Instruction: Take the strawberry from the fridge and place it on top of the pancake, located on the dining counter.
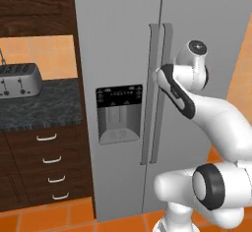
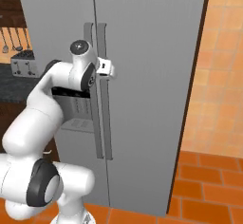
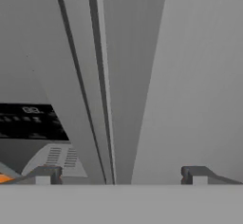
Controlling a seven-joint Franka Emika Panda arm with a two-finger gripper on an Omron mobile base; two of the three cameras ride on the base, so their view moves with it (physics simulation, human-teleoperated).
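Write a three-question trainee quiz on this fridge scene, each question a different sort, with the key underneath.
1. True or false: both doors of the fridge are shut.
2. Multiple choice: the gripper is (a) shut on a handle, (b) open with the right door's handle between its fingertips, (c) holding a strawberry.
3. Fill in: on the black-speckled worktop left of the fridge stands a silver ____.

Key
1. True. No gap shows at either door.
2. b. The hand view shows the fingertips spread wide on either side of the handle, not touching it.
3. toaster.
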